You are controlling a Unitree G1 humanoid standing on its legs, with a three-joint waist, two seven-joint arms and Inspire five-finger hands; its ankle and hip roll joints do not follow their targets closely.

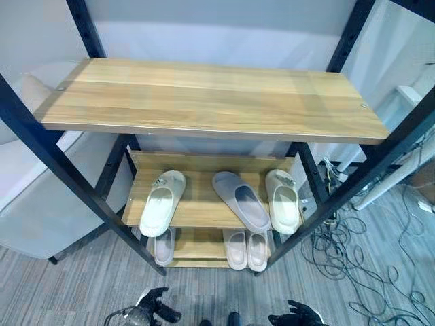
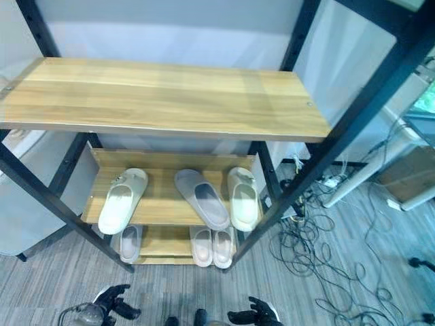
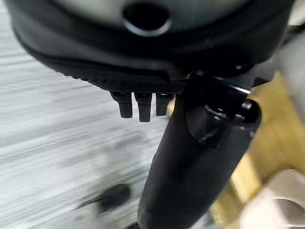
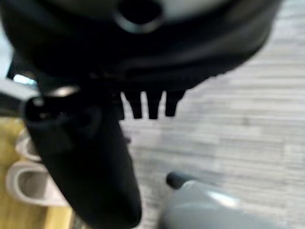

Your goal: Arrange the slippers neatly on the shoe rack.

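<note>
Slippers are lying on the shoe rack (image 1: 204,102): on its middle shelf a cream slipper (image 1: 162,202) is sitting apart from a skewed grey slipper (image 1: 241,200) that is touching a second cream one (image 1: 283,200). From the eye views, both hands are hanging low and empty. The left hand (image 3: 190,157) is showing relaxed, spread fingers. The right hand (image 4: 86,157) is looking likewise. They look light, soft foam; pinching the upper strap seems best.

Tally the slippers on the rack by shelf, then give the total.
Middle shelf: 3 slippers, a cream one on the left, a grey one and a cream one on the right.
Bottom shelf: 3 slippers, one on the left and a pair on the right.
Top shelf: 0.
Total: 6 slippers.
</note>
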